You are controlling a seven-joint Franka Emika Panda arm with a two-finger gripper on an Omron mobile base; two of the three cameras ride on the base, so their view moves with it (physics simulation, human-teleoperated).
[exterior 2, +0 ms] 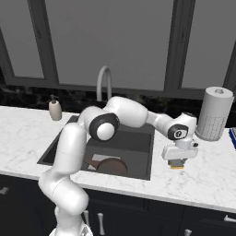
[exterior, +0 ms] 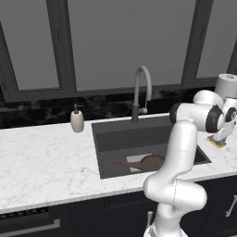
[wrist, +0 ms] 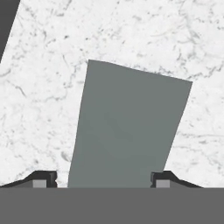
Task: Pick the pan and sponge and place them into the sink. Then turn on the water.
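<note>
With the pan [exterior: 151,162] lying in the sink [exterior: 107,134], the sponge step is in hand: the tool [exterior 2: 178,164] stands open over the flat sponge [wrist: 127,127], grey-green over yellow, on the tabletop [exterior 2: 207,175] right of the basin, so next probably comes a grip and a lift toward the sink.

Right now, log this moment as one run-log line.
pan: in sink | sponge: on counter, between gripper fingers | faucet: no water
</note>
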